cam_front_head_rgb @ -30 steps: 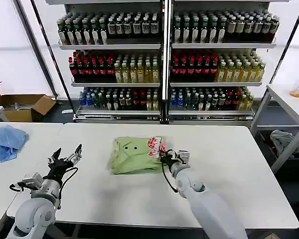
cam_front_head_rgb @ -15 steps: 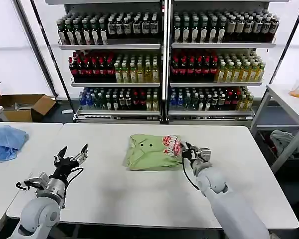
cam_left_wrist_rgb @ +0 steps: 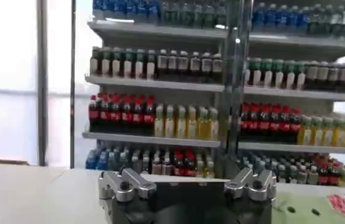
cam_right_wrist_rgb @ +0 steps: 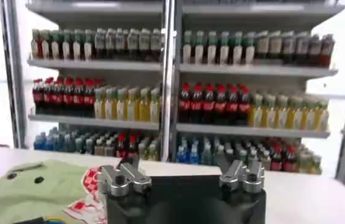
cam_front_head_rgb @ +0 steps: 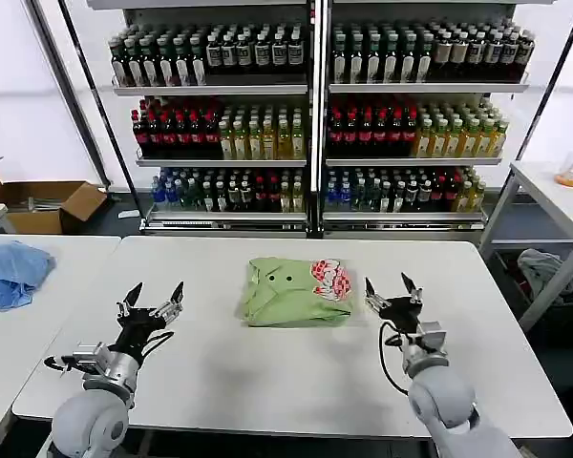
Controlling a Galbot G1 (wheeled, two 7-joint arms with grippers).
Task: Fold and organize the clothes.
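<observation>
Released since the earlier frame, the folded light green T-shirt (cam_front_head_rgb: 293,291) now lies free on the white table (cam_front_head_rgb: 267,372), and the right gripper (cam_front_head_rgb: 392,295) has pulled back to its right side, no longer touching it. Its fingers are spread apart and empty. The T-shirt sits at table centre, pink-red printed graphic (cam_front_head_rgb: 330,279) at its right end. The left gripper (cam_front_head_rgb: 152,301) has shifted slightly to the right, fingers apart, well to the shirt's left.
</observation>
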